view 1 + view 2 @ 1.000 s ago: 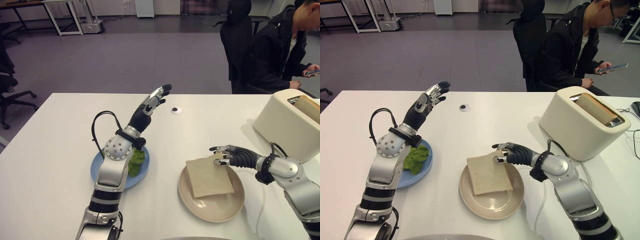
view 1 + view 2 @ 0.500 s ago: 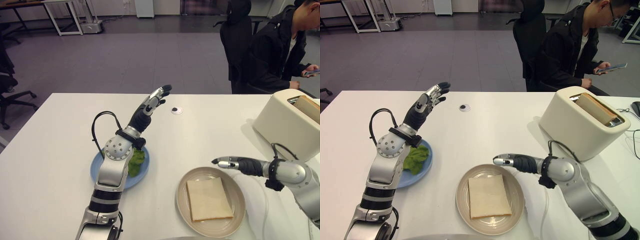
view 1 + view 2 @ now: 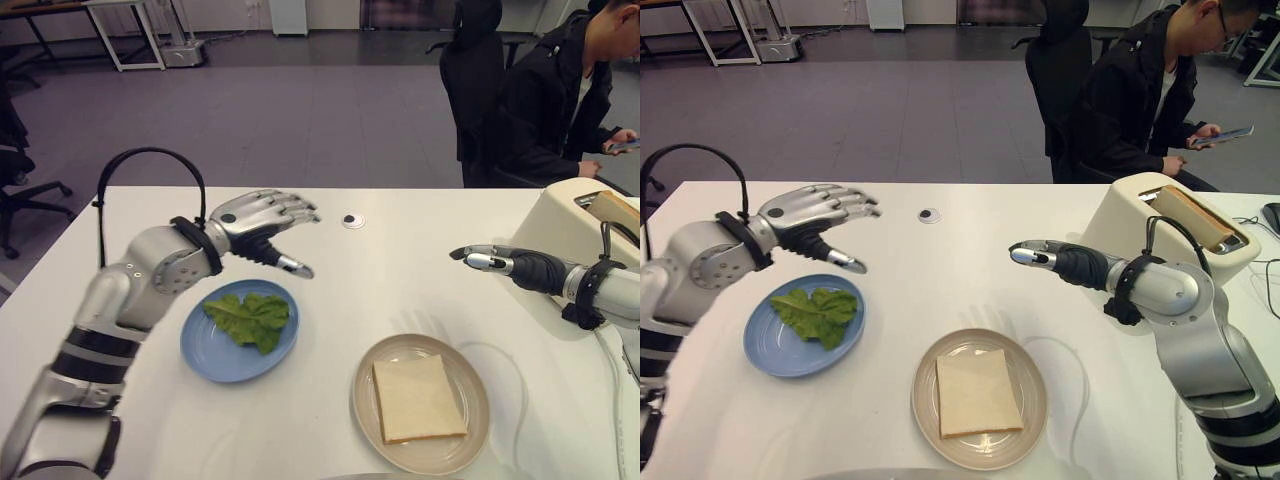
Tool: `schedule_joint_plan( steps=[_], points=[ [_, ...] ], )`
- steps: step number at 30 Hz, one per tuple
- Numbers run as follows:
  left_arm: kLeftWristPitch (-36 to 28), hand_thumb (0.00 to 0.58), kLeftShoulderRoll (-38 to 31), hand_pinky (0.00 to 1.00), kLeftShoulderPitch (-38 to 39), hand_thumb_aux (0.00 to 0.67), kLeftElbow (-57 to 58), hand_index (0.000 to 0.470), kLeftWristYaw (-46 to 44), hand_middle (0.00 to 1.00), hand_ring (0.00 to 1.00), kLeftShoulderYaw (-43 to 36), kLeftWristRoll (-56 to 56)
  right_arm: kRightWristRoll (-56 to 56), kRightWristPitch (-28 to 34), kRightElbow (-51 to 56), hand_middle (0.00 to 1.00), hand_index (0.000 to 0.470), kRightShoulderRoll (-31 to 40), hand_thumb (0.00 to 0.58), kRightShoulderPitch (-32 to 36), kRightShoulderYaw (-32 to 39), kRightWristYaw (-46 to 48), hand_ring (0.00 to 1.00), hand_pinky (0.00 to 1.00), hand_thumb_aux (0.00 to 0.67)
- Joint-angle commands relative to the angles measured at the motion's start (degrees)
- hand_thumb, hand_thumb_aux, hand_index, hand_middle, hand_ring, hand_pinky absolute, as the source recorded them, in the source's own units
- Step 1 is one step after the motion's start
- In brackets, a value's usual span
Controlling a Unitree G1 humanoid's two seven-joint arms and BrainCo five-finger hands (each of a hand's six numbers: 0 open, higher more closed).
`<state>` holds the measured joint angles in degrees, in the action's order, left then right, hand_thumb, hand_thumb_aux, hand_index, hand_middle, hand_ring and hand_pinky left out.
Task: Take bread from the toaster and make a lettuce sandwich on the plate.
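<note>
A square slice of bread (image 3: pixel 418 398) lies flat on a round, glossy beige plate (image 3: pixel 395 350) at the near middle of the smooth white table (image 3: pixel 400 280). The slice is pale with a thin crust and sits near the plate's middle, leaving a bare rim all around. To its left, well apart, a round blue plate (image 3: pixel 215 355) holds a crinkled green lettuce leaf (image 3: pixel 250 318) lying toward its far right part.

The left hand (image 3: pixel 258 222), metal and black, hovers over the far edge of the blue plate with its fingers spread and only loosely bent, grasping nothing. The right hand (image 3: pixel 500 265) hangs above the table to the right of the beige plate, fingers stretched straight toward the left and empty.

Just behind the right arm, at the table's far right, stands a cream toaster (image 3: pixel 1120 225), a smooth box with rounded corners, with a second slice (image 3: pixel 1195 218) standing up out of its slot. A small white round disc (image 3: pixel 352 220) with a black spot sits near the far edge. A wide stretch of table lies open between the two hands.
</note>
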<state>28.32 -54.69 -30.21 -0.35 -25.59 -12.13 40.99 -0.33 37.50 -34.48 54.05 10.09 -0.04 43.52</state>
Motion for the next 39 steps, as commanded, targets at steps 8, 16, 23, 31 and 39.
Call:
schedule_joint_plan(
  steps=[8, 16, 23, 31, 39],
  points=[
    [18.3, 0.0, -10.9, 0.0, -3.4, 0.0, 7.1, 0.0, 7.1, 0.0, 0.0, -5.6, 17.8, 0.8, 3.6, -4.3, 0.0, 0.0, 0.3, 0.0, -2.1, -2.0, -0.6, 0.0, 0.0, 0.0],
    [21.8, 0.0, -9.8, 0.0, -1.5, 0.0, 5.9, 0.0, 9.5, 0.0, 0.0, -8.1, 22.8, 1.5, 4.7, -5.6, 0.0, 0.0, 0.3, 0.0, -1.1, -1.9, -0.5, 0.0, 0.0, 0.0],
    [23.0, 0.0, -8.1, 0.0, -3.4, 0.0, 2.4, 0.0, 7.7, 0.0, 0.0, -9.6, 24.9, 1.8, 5.3, -6.2, 0.0, 0.0, 0.2, 0.0, -1.3, -1.6, -0.8, 0.0, 0.0, 0.0],
    [24.1, 0.0, -4.2, 0.0, -1.1, 0.0, -0.2, 0.0, 3.3, 0.0, 0.0, -13.2, 24.4, 1.9, 6.1, -7.1, 0.0, 0.0, 0.0, 0.0, -2.6, -1.7, -1.4, 0.0, 0.0, 0.0],
    [21.2, 0.0, -2.9, 0.0, -1.0, 0.0, 0.5, 0.0, -1.8, 0.0, 0.0, -14.4, 25.3, 2.4, 6.6, -8.0, 0.0, 0.0, 0.2, 0.0, -3.2, -1.7, -1.3, 0.0, 0.0, 0.0]
  ],
)
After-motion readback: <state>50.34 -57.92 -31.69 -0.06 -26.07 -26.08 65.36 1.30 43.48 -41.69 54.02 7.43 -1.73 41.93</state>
